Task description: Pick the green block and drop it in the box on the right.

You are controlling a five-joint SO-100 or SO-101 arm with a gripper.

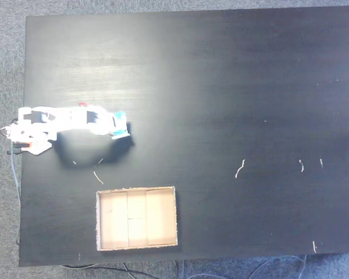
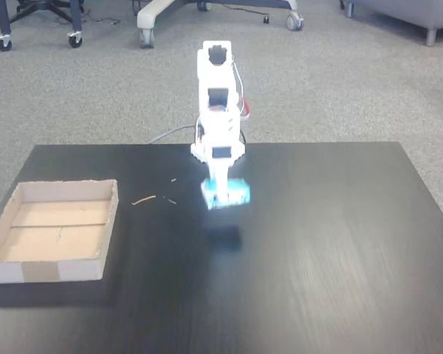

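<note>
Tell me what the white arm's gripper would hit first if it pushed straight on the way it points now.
Probably the table itself: the gripper, holding the small teal block, points almost straight down at bare black tabletop. The tan cardboard box lies off to the side. Height is unclear.

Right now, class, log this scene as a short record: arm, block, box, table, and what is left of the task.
arm: white, at the table edge, reaching over the table
gripper: fingers shut on the block, raised above the table with its shadow below
block: teal, held, off the table
box: tan cardboard tray, nothing in it, apart from the arm
table: black, with a few pale scraps
task left: carry block over the box, release
</note>
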